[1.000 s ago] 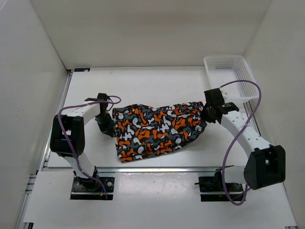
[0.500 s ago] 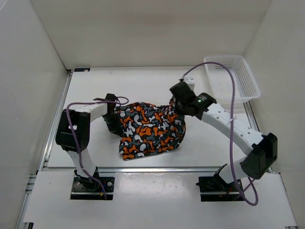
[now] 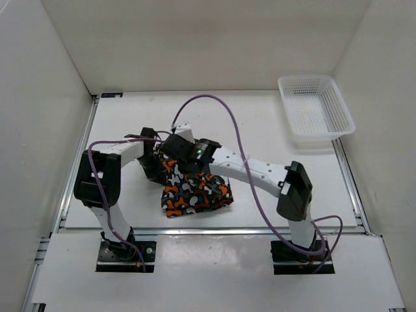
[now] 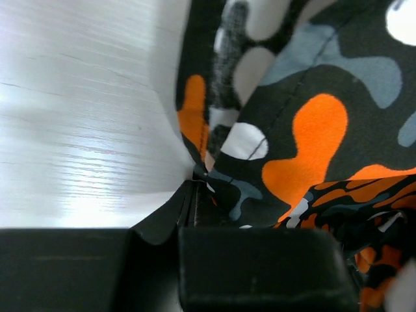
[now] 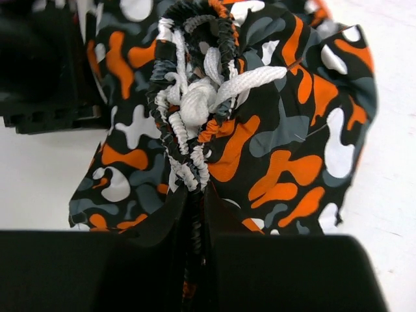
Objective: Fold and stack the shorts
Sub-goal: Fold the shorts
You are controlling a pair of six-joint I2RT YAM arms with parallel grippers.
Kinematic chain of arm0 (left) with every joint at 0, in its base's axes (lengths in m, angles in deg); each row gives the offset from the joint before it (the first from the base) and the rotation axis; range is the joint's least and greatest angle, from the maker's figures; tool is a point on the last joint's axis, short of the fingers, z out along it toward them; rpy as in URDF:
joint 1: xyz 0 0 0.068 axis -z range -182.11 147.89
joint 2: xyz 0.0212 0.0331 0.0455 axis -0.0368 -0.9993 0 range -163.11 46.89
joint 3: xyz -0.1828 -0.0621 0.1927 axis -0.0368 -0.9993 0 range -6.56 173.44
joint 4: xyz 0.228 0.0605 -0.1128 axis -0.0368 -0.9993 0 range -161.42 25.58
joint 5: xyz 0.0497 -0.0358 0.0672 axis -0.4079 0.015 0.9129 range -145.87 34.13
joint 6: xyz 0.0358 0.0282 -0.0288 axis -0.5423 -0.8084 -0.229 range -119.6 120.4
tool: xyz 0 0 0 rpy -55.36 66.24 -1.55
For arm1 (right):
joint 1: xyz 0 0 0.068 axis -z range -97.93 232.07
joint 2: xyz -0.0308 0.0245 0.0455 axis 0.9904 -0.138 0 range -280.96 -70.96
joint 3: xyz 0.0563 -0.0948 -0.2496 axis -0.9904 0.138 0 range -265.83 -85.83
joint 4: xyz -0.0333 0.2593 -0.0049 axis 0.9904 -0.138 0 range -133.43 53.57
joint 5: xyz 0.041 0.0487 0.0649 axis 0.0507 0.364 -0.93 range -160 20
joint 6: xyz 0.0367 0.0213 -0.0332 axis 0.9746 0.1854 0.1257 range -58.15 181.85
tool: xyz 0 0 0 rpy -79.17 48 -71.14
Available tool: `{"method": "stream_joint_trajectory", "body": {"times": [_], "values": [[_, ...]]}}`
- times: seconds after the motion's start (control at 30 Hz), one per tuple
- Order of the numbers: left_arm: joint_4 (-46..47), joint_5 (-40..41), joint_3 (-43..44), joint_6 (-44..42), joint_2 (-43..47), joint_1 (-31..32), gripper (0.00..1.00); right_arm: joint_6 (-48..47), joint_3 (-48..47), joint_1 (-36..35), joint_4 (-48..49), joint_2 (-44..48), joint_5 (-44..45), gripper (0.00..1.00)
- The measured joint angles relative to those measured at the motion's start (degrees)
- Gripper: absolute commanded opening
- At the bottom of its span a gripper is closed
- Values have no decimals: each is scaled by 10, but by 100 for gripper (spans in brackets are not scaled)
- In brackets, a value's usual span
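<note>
The camouflage shorts (image 3: 195, 188) lie folded over on the table left of centre, orange, black, grey and white. My left gripper (image 3: 154, 170) is shut on the shorts' left edge; in the left wrist view the cloth (image 4: 299, 130) runs into the closed jaws of that gripper (image 4: 198, 188). My right gripper (image 3: 177, 156) has reached across to the left and is shut on the gathered waistband with its white drawstring (image 5: 201, 97); in the right wrist view the elastic band is pinched where that gripper (image 5: 195, 195) closes. The two grippers sit close together.
A white plastic mesh basket (image 3: 316, 108) stands at the back right corner. The right arm (image 3: 253, 170) stretches across the middle of the table, with its purple cable (image 3: 221, 110) looping above. White walls enclose the table.
My right gripper has carried the shorts' right end leftward over the rest, from the far right to beside the left gripper. The shorts are now about half as wide. The left gripper has barely moved.
</note>
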Motion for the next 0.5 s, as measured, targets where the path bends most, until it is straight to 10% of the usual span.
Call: {"method": "stream_joint_trajectory", "body": {"times": [0.37, 0.5], "values": [[-40, 4, 12, -14, 48, -26, 13, -10, -100, -9, 1, -111, -19, 0], [-99, 10, 89, -35, 76, -52, 27, -10, -126, -8, 9, -130, -34, 45]]}}
